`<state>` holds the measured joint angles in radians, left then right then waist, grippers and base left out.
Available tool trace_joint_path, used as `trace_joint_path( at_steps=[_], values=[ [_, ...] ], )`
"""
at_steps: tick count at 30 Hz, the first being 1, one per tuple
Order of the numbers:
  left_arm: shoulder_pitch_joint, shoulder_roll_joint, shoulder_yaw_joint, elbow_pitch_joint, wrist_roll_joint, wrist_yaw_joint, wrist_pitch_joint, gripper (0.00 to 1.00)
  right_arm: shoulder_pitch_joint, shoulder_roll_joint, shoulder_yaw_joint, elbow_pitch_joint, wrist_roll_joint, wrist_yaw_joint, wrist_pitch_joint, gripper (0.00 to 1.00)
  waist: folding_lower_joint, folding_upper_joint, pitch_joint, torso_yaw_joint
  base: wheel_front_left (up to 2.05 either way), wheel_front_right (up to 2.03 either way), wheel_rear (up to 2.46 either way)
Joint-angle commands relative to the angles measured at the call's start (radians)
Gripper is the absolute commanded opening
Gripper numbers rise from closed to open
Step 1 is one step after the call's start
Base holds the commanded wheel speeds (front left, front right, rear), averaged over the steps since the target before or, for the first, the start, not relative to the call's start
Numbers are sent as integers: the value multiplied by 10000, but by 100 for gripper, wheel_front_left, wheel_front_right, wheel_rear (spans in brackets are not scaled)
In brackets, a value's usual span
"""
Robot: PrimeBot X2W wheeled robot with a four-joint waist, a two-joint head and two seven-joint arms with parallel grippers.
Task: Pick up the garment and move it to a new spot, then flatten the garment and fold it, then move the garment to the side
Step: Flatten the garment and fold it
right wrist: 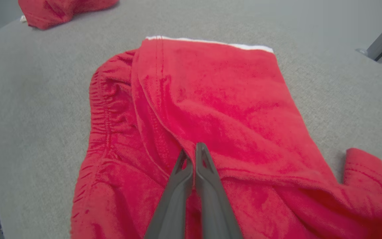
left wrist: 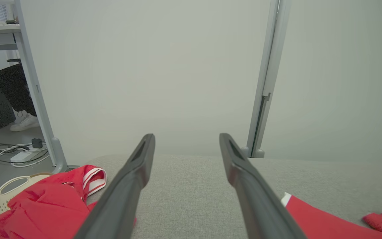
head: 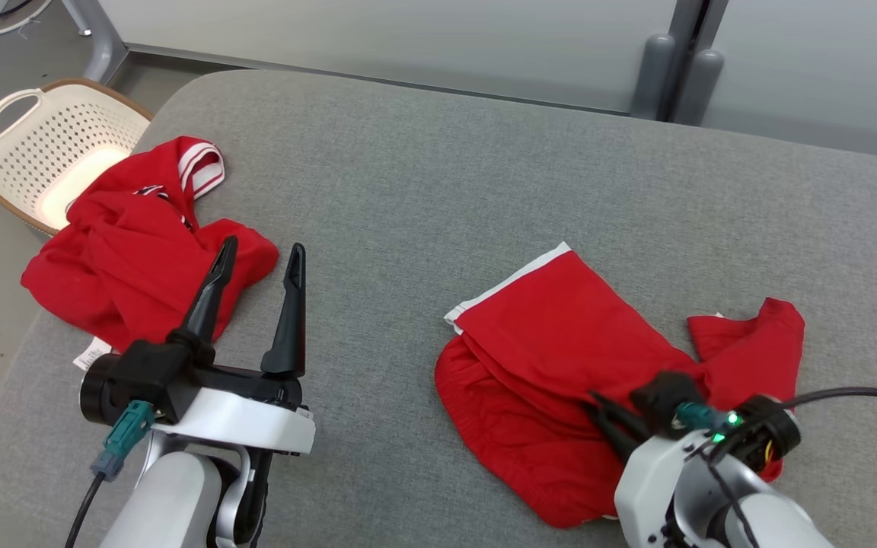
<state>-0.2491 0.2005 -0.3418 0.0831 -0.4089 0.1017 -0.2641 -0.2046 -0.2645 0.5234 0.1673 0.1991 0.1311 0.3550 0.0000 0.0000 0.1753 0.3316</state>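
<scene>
We're looking at a broad grey fabric-covered table (head: pixel 438 152). On its near right lies the red cloth garment with a white hem band (head: pixel 553 342), rumpled and partly doubled over itself. At the far left edge sits a second crumpled red garment with white-striped trim (head: pixel 126 259), and just past it, off the table, is a cream perforated plastic basket (head: pixel 43 144). The left gripper (head: pixel 263 247) hovers at that left heap's near side, jaws spread wide, gripping nothing. The right gripper (right wrist: pixel 193 151) is down on the near part of the garment, fingers clenched together on a fold of its red cloth.
</scene>
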Motion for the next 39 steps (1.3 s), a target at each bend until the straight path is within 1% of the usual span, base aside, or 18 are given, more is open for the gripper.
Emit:
trace_joint_path(
  at_steps=[1,4,6,7,8,11,12,13,17,20,24,25,26,27,29,32,36,39],
  values=[
    [98,-45,91,28,115,-77,0,100,-6,93,-252,-169,83,-7,-244,0,0,0,0,-73,0,0,0],
    [123,-134,186,90,263,-207,1,100,96,232,-957,-337,78,-7,-520,0,0,0,17,-213,0,0,0],
    [94,-188,266,110,326,-281,1,100,168,445,-1514,-468,23,-7,-664,0,0,0,37,-338,0,0,0],
    [94,-188,266,110,326,-281,1,100,168,445,-1514,-468,23,-7,-664,0,0,0,37,-338,0,0,0],
    [94,-220,293,125,358,-310,0,100,205,549,-1840,-523,-34,-7,-744,0,0,0,41,-407,0,0,0],
    [136,-266,357,182,483,-403,0,100,349,892,-3089,-702,-159,-7,-988,0,0,0,43,-662,0,0,0],
    [131,-312,393,225,519,-490,1,100,576,1236,-4039,-699,-187,-7,-1112,0,0,0,38,-827,0,0,0],
    [138,-303,424,242,559,-488,-1,100,655,1312,-4442,-729,-324,-4,-1172,0,0,0,49,-928,0,0,0],
    [206,-297,507,340,640,-556,1,100,1175,1765,-5774,-664,-74,-9,-1338,0,0,0,65,-1345,0,0,0],
    [266,-255,609,361,676,-545,1,100,1580,1981,-6427,-517,175,-5,-1509,0,0,0,111,-1645,0,0,0],
    [373,-153,692,389,722,-581,1,100,2002,2076,-6786,2,577,-5,-1727,0,0,0,187,-1976,0,0,0],
    [367,-133,706,410,725,-585,1,100,2046,2096,-6730,86,657,-4,-1834,36,0,0,189,-2054,0,0,0],
    [371,-109,741,415,720,-575,1,100,2076,2108,-6656,150,717,-4,-1979,82,0,0,187,-2135,0,0,0],
    [404,-91,771,411,713,-564,1,100,2090,2115,-6576,181,766,-5,-2151,100,0,0,176,-2212,0,0,0],
    [516,-57,832,416,669,-536,1,100,2030,2109,-6397,26,772,-5,-2606,100,0,0,146,-2378,0,0,0],
    [640,-22,941,415,578,-481,1,100,2020,2095,-5948,-426,485,-5,-3210,100,0,0,64,-2608,0,0,0],
    [883,26,1078,454,506,-364,0,100,2182,1731,-5442,-1261,-7,-5,-3801,100,0,0,-104,-2887,0,0,0],
    [1061,111,1156,490,475,-284,30,100,2235,1542,-5220,-1841,-305,-4,-4001,100,0,0,-279,-3065,0,0,0]
  ],
)
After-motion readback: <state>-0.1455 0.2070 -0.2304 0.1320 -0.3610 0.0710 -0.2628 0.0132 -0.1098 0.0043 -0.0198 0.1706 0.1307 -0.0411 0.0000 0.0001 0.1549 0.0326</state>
